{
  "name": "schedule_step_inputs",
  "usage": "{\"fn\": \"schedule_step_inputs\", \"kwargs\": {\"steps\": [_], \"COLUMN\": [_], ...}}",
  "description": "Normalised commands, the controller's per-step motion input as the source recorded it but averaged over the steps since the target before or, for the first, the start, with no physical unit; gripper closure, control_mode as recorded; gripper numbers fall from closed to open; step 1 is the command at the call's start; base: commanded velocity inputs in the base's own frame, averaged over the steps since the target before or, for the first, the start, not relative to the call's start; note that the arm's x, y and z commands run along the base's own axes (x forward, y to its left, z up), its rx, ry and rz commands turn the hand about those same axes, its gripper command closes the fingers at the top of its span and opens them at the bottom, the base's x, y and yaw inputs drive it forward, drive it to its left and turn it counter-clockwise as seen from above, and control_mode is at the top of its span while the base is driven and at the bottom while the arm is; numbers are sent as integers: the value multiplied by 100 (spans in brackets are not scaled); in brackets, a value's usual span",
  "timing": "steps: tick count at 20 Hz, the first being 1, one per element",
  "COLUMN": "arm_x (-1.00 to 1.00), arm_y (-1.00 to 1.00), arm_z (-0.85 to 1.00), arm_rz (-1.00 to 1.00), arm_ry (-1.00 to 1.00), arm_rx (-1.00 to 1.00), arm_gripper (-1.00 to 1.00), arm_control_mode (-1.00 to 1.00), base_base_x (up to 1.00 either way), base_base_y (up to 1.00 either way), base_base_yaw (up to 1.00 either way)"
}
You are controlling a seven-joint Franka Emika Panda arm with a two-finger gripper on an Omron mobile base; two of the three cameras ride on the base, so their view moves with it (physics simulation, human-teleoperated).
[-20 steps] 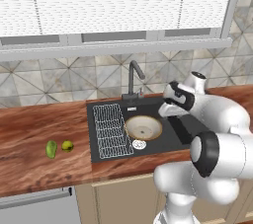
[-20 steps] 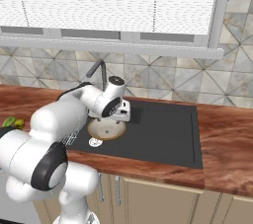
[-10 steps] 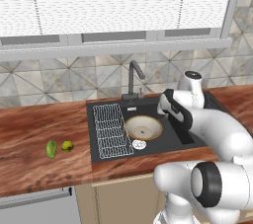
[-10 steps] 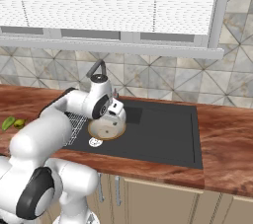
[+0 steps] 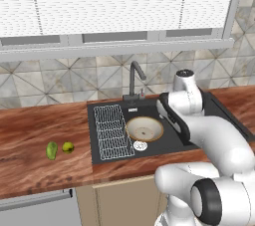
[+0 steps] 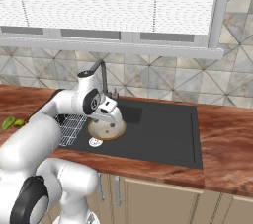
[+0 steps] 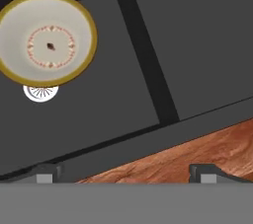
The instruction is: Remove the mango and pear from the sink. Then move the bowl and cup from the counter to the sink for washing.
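Note:
The beige bowl (image 5: 144, 129) (image 6: 106, 129) (image 7: 47, 38) sits upright in the basin of the black sink (image 5: 160, 145) (image 6: 163, 129), just above the round drain (image 7: 40, 91). My gripper (image 5: 168, 116) (image 6: 109, 117) (image 7: 126, 173) hangs over the basin's right side, above and beside the bowl. It is open, with nothing between its fingertips (image 7: 47, 173). An oval dark-green fruit (image 5: 52, 150) and a rounder yellow-green one (image 5: 68, 147) lie on the counter (image 5: 30, 125) left of the sink. They are the mango and pear, but I cannot tell which is which. The cup is out of view.
A white wire rack (image 5: 112, 130) lies in the sink's left part and a dark faucet (image 5: 134, 78) stands behind the basin. The flat drainboard (image 7: 197, 35) lies right of the basin. The tiled wall and window shut off the back.
The arm has swung its elbow outward and the hand has dropped slightly over the basin's right side. The bowl and the fruits have not moved. The gripper stays open.

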Motion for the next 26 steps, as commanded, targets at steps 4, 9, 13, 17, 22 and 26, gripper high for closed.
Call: {"fn": "schedule_step_inputs", "kwargs": {"steps": [4,9,13,17,22,26], "arm_x": [-20,-20,-18,-21,-12,-1], "arm_y": [0,-1,0,0,0,0], "arm_z": [18,9,1,0,0,0], "arm_rz": [0,2,5,7,4,0], "arm_ry": [19,6,0,0,0,-2], "arm_rx": [-5,0,1,7,5,0], "arm_gripper": [-100,-100,-100,-100,-100,-100], "arm_control_mode": [-100,-100,-100,-100,-100,-100], "base_base_x": [0,0,0,0,0,0], "base_base_y": [0,0,0,0,0,0], "base_base_yaw": [0,0,0,0,0,0]}}
